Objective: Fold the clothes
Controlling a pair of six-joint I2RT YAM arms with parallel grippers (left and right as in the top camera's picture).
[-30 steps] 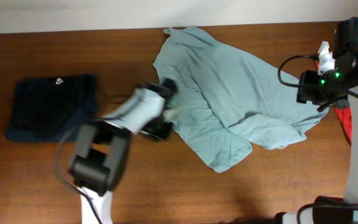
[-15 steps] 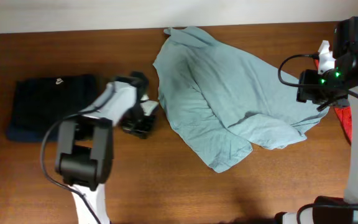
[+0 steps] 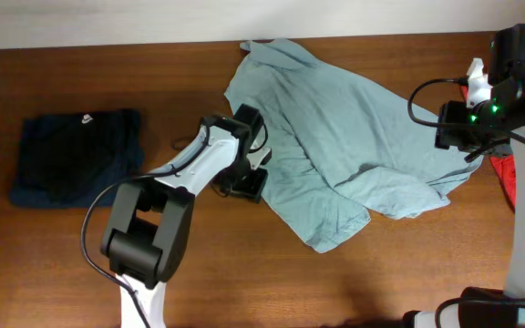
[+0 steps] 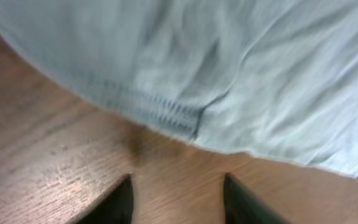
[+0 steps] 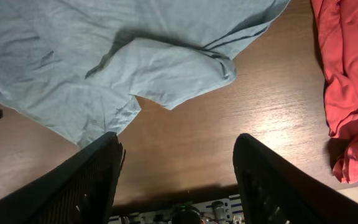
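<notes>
A crumpled light blue shirt (image 3: 335, 137) lies spread over the middle and back of the wooden table. My left gripper (image 3: 252, 173) is low at the shirt's left hem, open and empty; in the left wrist view the stitched hem (image 4: 160, 109) lies just ahead of the open fingers (image 4: 176, 196). My right gripper (image 3: 463, 128) hovers above the shirt's right edge, open and empty; the right wrist view shows the shirt (image 5: 104, 62) below the fingers (image 5: 179, 180).
A folded dark navy garment (image 3: 76, 155) lies at the left of the table. A red garment (image 3: 507, 178) lies at the right edge, also in the right wrist view (image 5: 347, 81). Bare wood lies along the front.
My left gripper swung left away from the shirt, then came back right to its left hem. The right arm and the shirt have not moved.
</notes>
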